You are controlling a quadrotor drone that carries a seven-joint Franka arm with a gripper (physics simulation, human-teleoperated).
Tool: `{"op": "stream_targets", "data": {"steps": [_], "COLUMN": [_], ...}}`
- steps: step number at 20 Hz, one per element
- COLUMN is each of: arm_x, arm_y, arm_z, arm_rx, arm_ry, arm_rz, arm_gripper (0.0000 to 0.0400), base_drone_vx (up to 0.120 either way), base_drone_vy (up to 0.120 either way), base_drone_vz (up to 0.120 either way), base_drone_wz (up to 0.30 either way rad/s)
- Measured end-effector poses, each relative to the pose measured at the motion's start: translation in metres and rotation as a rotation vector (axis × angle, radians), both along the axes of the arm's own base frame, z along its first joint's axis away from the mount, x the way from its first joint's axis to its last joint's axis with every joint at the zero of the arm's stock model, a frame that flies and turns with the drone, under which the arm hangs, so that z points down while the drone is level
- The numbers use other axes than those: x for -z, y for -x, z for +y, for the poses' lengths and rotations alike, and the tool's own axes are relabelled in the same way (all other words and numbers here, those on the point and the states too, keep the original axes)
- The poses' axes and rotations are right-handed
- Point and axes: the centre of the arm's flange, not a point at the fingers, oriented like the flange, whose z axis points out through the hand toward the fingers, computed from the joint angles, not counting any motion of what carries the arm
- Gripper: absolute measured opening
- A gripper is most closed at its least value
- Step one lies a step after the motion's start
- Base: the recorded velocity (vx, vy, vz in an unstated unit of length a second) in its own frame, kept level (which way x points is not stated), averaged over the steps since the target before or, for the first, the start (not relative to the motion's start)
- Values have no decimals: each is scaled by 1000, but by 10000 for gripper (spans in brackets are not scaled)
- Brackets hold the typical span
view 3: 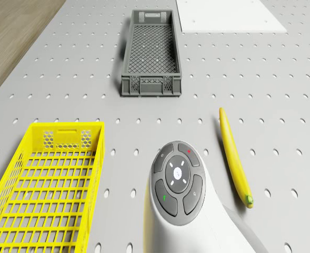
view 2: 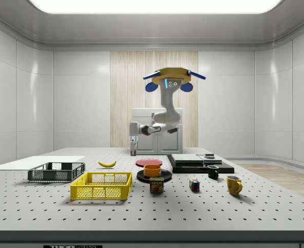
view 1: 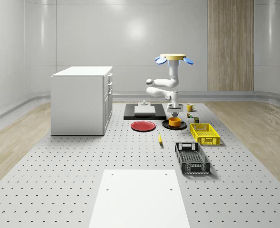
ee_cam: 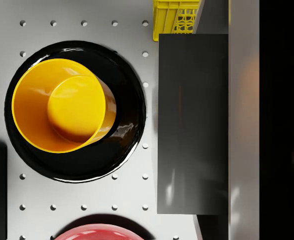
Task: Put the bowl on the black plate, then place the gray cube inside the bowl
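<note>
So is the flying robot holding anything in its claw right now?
Yes. The bowl already sits on the black plate, and the gripper hangs just above it with the gray cube in it. The drone hovers over that spot.

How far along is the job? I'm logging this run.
Done: the orange bowl sits on the black plate. In hand: the gray cube; the drone hovers over the plate, its hand just above the bowl. Left: the gray cube must go into the empty bowl.
</note>
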Motion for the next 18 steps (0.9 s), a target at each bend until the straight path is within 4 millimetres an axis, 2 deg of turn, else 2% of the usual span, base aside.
{"op": "stream_targets", "data": {"steps": [3,8,14,18], "arm_x": [0,0,0,0], "arm_y": [0,0,0,0], "arm_z": [0,0,0,0], "arm_rx": [0,0,0,0], "arm_ry": [0,0,0,0], "arm_rz": [0,0,0,0], "arm_gripper": [251,251,251,251], "base_drone_vx": [-120,-120,-120,-120], "base_drone_vy": [-80,0,0,60], "base_drone_vz": [0,0,-120,-10], "base_drone_wz": [0,0,0,0]}}
